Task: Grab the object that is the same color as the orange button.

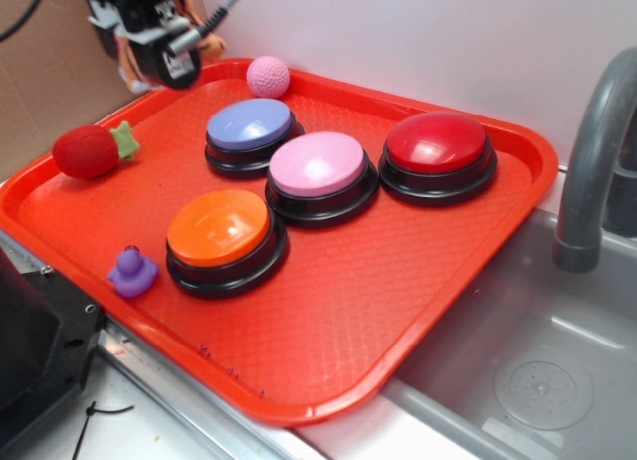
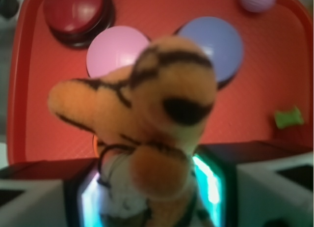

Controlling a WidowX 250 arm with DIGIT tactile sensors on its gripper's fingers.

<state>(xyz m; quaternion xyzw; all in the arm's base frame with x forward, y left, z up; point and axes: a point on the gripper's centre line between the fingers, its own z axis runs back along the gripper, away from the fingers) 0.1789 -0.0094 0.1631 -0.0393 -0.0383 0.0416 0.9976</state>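
A plush tiger, orange with black stripes, fills the wrist view, and my gripper is shut on its lower body. In the exterior view the gripper hangs above the tray's far left corner; bits of the orange tiger peek out beside it. The orange button sits on the red tray, front left of the button group, well away from the gripper. In the wrist view the tiger hides the orange button.
On the tray stand a blue button, a pink button and a red button. A pink ball, a red strawberry and a purple duck lie around them. A sink and a grey faucet are to the right.
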